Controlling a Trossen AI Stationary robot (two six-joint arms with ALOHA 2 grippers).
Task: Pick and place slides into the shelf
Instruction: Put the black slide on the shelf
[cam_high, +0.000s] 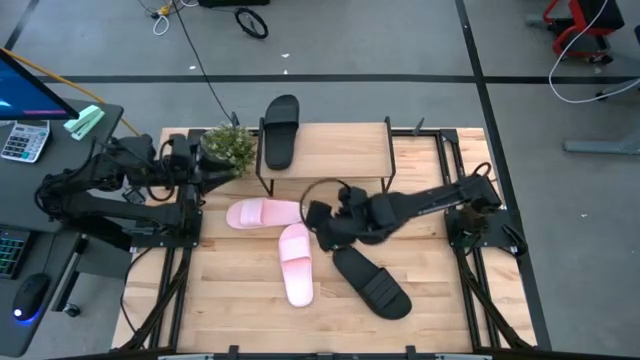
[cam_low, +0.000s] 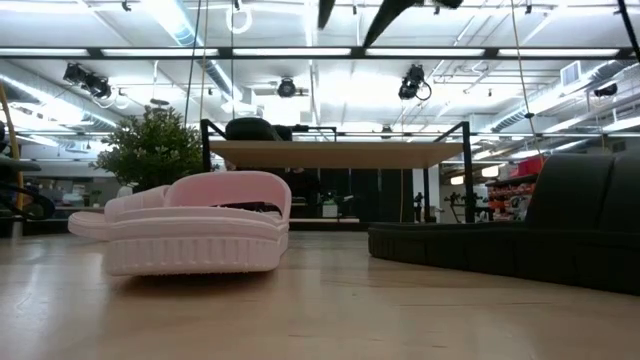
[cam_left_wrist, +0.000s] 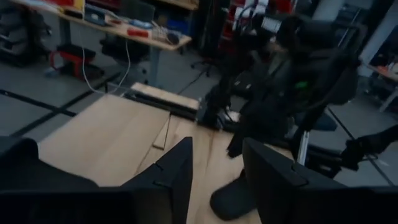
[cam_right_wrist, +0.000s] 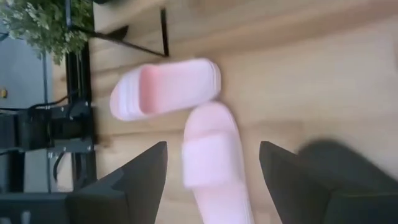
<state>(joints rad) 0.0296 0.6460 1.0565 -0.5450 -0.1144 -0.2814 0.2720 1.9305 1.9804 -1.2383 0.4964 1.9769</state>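
Two pink slides near your right hand (cam_high: 322, 222): hand wide, empty, nearer pink slide (cam_high: 296, 262) lies at 7 o'clock, long axis 12-to-6. Left hand (cam_high: 222, 172) half-open, empty, farther off.

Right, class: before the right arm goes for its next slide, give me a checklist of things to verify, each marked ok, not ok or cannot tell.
1. Right gripper open: ok, fingers spread wide in its wrist view.
2. Target in line: ok, a pink slide lies between the fingers.
3. Second pink slide clear of the target: cannot tell, the two look very close.
4. Room on the shelf: ok, only one black slide lies on it.
5. Left gripper out of the way: ok, back by the plant.
6. Black slide on the table clear of the path: ok, beside the arm.
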